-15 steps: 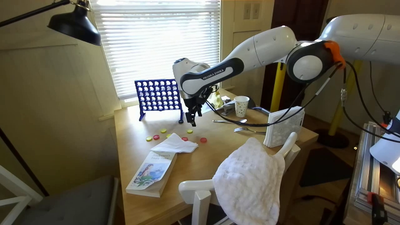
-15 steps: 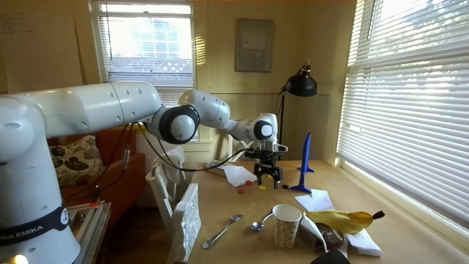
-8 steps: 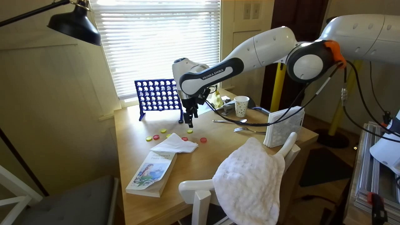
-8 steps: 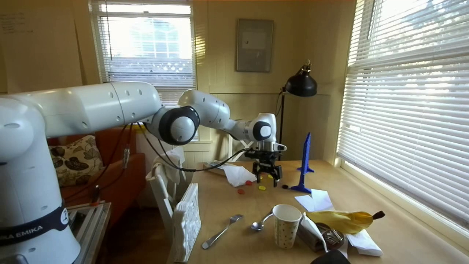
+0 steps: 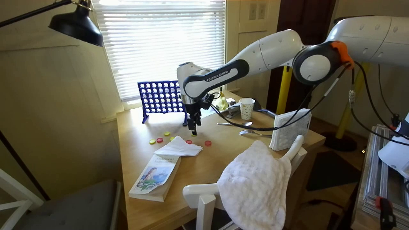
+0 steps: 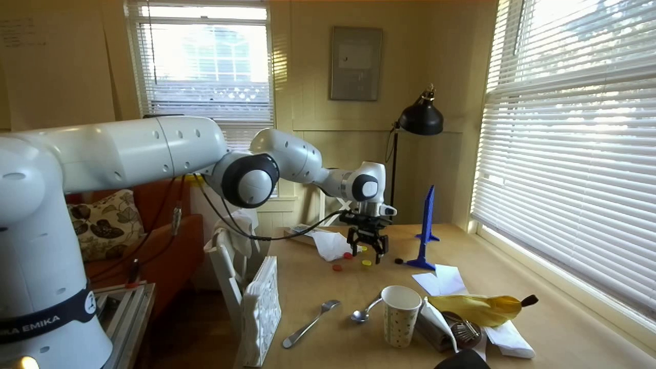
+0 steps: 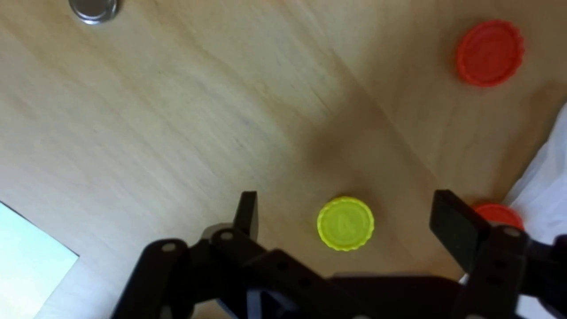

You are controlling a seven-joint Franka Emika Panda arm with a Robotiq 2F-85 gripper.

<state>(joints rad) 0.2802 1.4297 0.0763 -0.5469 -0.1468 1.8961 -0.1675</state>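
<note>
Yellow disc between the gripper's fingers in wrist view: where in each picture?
In an exterior view: yellow disc slightly below and left of centre, partly hidden by the gripper.
In an exterior view: yellow disc low, right of centre.
Wrist view: yellow disc low, right of centre.
Landmark in all three: napkin.

In an exterior view, spread jaws hang over the table, near a yellow disc. A blue stand rises to their right; a patterned cup, spoon and fork lie nearer; a black lamp stands far behind.
</note>
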